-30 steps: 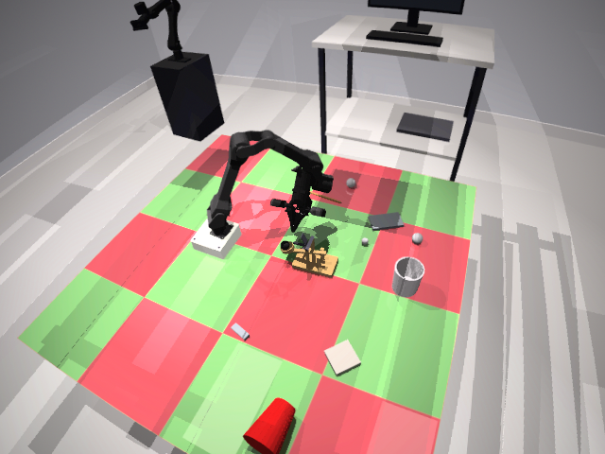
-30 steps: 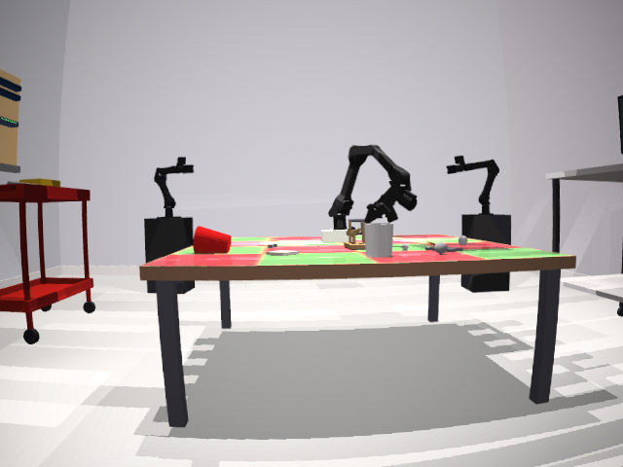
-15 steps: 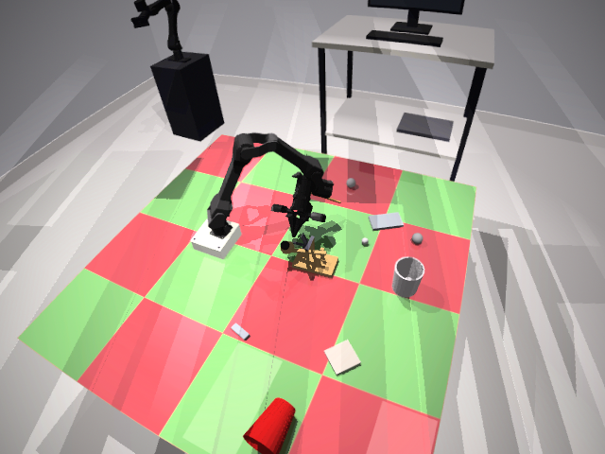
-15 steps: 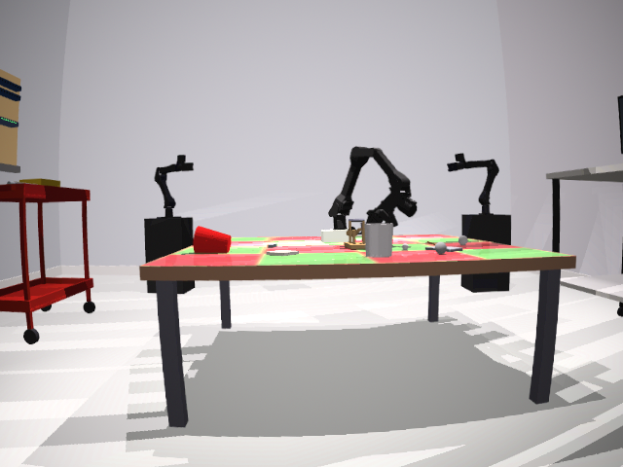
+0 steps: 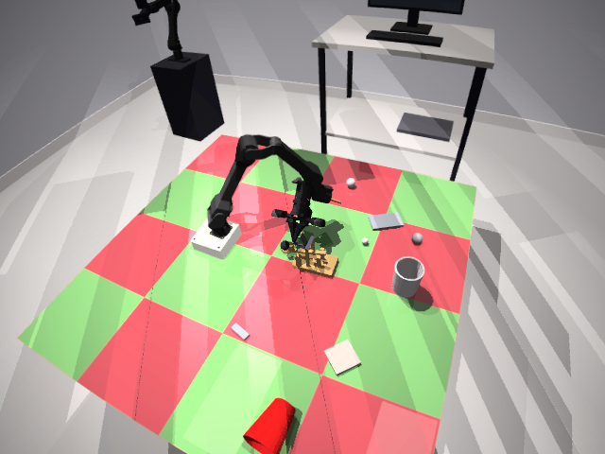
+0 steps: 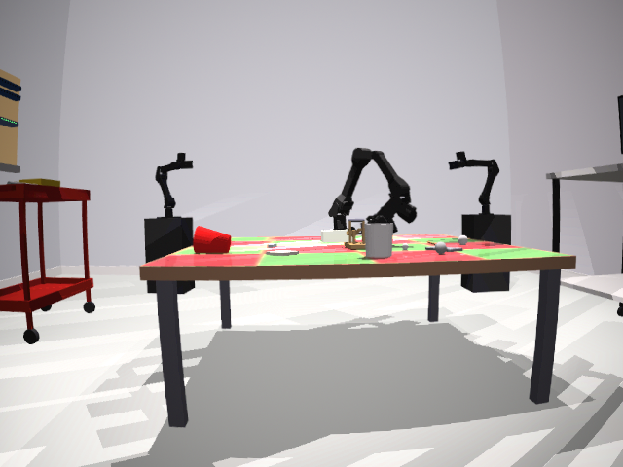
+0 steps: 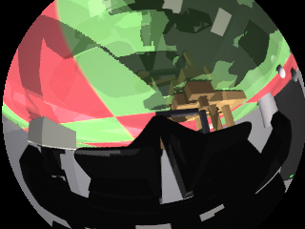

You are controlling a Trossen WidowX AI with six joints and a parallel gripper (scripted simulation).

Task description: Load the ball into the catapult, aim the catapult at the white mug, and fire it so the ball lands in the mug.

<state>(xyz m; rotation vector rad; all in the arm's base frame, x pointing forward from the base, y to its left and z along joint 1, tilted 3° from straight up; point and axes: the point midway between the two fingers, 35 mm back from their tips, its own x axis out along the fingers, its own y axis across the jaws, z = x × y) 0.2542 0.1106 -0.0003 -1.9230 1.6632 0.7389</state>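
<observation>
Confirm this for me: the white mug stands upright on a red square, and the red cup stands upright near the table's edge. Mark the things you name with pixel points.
The red cup (image 5: 270,425) (image 6: 211,239) is lying on its side, not upright, as the top view shows. The rest holds: the white mug (image 5: 406,283) (image 6: 378,240) stands upright on a red square.

Wooden catapult (image 5: 316,264) (image 6: 355,246) (image 7: 233,97) on green, upright white mug (image 5: 407,277) (image 6: 378,240) (image 7: 268,110) well apart

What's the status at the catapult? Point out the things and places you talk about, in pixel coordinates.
Gripper (image 5: 295,240) shut, nothing held, close above catapult (image 5: 328,267) (image 6: 354,246) (image 7: 233,98). Mug (image 5: 406,283) (image 6: 378,241) (image 7: 268,109) upright. Red cup (image 5: 273,424) (image 6: 212,241) on its side, well off.
</observation>
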